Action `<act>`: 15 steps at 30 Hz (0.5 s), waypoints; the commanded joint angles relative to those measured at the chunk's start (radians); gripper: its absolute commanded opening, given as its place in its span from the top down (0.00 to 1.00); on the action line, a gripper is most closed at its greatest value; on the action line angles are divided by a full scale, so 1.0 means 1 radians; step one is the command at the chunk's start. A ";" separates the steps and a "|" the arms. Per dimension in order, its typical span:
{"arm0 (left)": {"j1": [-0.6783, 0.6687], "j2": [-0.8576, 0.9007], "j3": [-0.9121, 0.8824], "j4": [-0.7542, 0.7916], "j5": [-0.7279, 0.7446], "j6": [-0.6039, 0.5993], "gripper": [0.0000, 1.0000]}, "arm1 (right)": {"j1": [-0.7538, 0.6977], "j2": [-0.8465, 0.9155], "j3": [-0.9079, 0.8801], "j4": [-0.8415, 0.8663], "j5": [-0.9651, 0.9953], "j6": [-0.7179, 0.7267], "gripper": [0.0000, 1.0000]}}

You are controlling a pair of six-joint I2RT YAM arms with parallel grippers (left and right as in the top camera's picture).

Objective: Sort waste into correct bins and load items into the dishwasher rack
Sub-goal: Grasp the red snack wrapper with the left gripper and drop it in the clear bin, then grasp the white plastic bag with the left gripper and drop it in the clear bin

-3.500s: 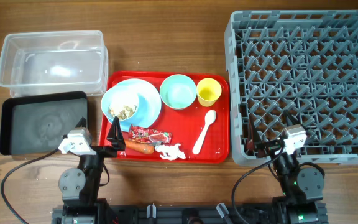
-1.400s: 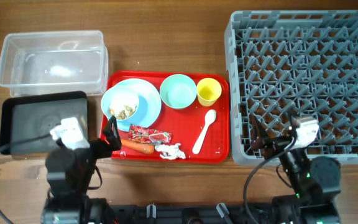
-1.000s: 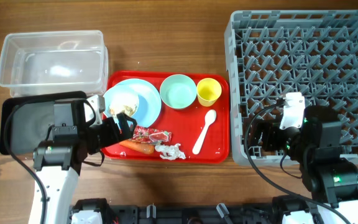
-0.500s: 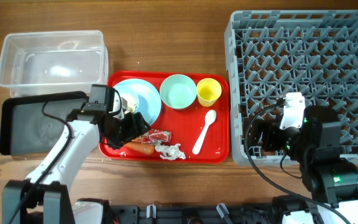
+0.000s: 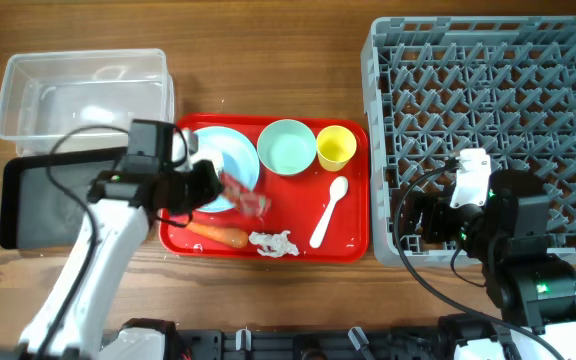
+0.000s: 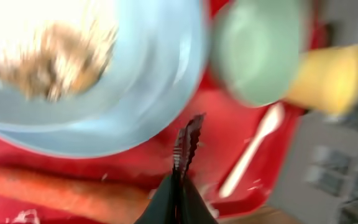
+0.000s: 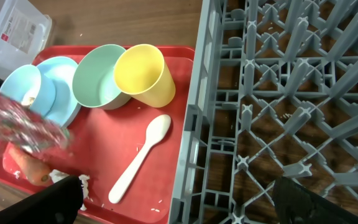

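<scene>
My left gripper (image 5: 218, 188) is shut on the red snack wrapper (image 5: 245, 197), which hangs blurred above the edge of the light blue dish (image 5: 230, 155). The left wrist view shows the wrapper (image 6: 188, 138) edge-on between the closed fingertips (image 6: 174, 198). Beige food scraps (image 6: 48, 59) lie in the light blue cup on the dish. The orange stick (image 5: 216, 235) and white tissue (image 5: 273, 241) rest on the red tray (image 5: 353, 240). Mint bowl (image 5: 286, 146), yellow cup (image 5: 335, 147) and white spoon (image 5: 328, 210) stand there too. My right gripper (image 7: 179, 190) is open over the near left corner of the grey rack (image 5: 488, 120).
The clear tub (image 5: 83, 95) stands at the back left, with the black tray (image 5: 28, 205) in front of it, partly under my left arm. A light blue cup (image 7: 18, 87) sits at the dish's left side. Brown wooden table runs along the front edge.
My left gripper closed on the red wrapper and lifted it off the tray towards the dish. The right arm shifted slightly and turned its gripper.
</scene>
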 commanded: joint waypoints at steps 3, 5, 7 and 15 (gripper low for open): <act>0.164 -0.152 0.113 0.122 -0.190 0.016 0.96 | 0.003 0.000 0.018 -0.001 0.003 0.005 0.00; 0.240 -0.149 0.113 0.237 -0.278 0.015 0.96 | 0.003 0.000 0.018 -0.001 0.003 0.004 0.00; 0.287 -0.114 0.113 0.353 -0.411 0.015 0.96 | 0.003 0.000 0.018 -0.003 0.002 0.005 0.00; 0.306 0.071 0.113 0.536 -0.457 0.016 0.38 | 0.003 0.000 0.018 -0.016 0.003 0.004 0.00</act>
